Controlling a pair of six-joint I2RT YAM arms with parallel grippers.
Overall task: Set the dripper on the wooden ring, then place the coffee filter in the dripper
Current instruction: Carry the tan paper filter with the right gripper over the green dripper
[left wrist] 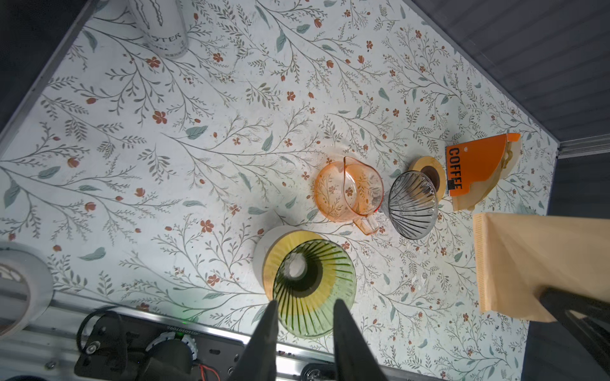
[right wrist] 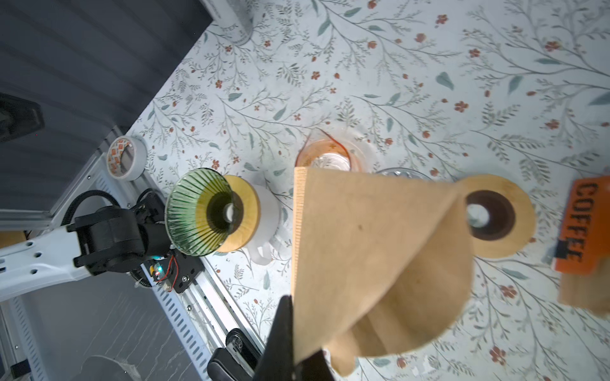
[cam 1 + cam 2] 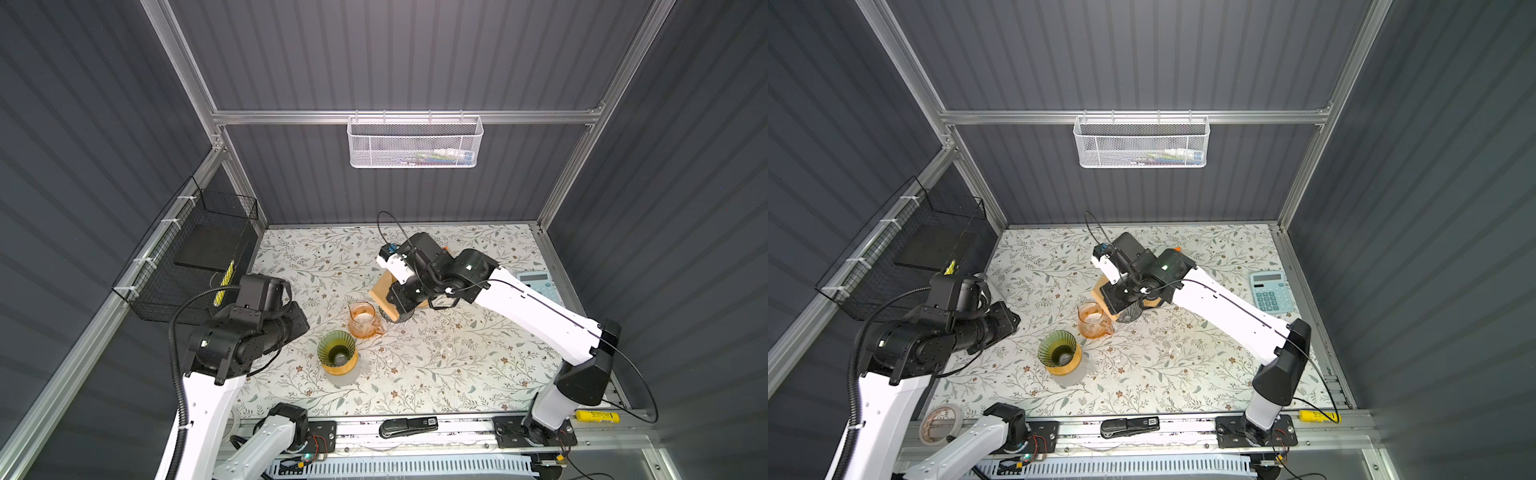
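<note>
In both top views the floral counter (image 3: 457,353) carries two drippers: one green dripper (image 3: 336,353) seated on a wooden ring over a white cup, and one grey dripper (image 3: 400,319), mostly hidden under the right arm. One orange pitcher (image 3: 365,319) stands between them, nearer the grey one. One coffee filter (image 3: 379,291) shows as a tan corner beneath the right wrist. Around the edges are one calculator (image 3: 536,279), one stapler (image 3: 409,426), one yellow marker (image 3: 597,415) and, in a top view, one tape roll (image 3: 940,424). In the left wrist view the left gripper (image 1: 303,305) has its two fingers a narrow gap apart with nothing between them, poised over the green dripper's rim. The same two drippers and single pitcher appear here, plus one orange filter holder (image 1: 475,165) lettered COFFEE with tan paper behind it, and one white can (image 1: 161,26). In the right wrist view the right gripper (image 2: 295,349) is clamped on the lower edge of the coffee filter, which hangs folded in the air in front of the pitcher and grey dripper. It sits in neither dripper, and the green one lies well apart from it.
</note>
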